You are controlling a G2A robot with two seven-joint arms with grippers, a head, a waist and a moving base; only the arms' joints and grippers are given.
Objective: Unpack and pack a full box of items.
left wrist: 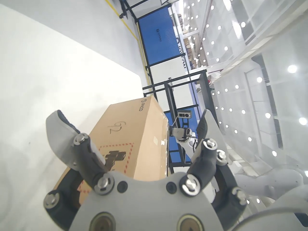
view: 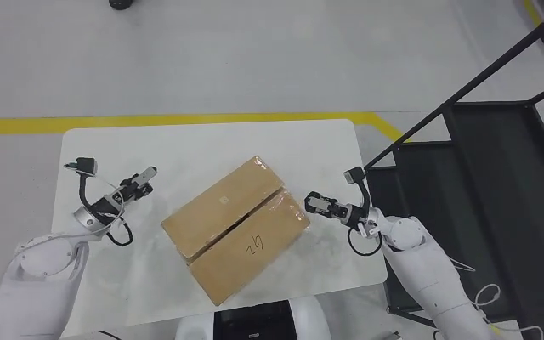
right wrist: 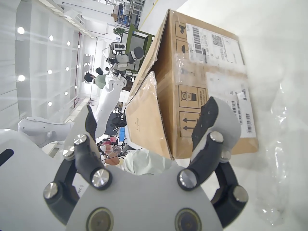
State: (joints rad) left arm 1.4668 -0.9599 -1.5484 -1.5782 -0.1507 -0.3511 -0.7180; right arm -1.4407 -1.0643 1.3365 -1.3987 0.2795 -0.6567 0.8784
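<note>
Jaws of both grippers stand spread and empty. The left gripper [view: 146,178] hangs near one end of the cardboard box [view: 234,225], the right gripper [view: 311,202] just beside its labelled end. The box lies askew on the middle of the white table [view: 110,144], flaps down, the seam seemingly slit.

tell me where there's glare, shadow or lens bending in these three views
Top view: flat, even light, little shadow around the box on the table. Left wrist view: ceiling lights burn out as white spots; the blue panels bow slightly. Right wrist view: glare on the shiny tape across the box end washes out the label under it.
</note>
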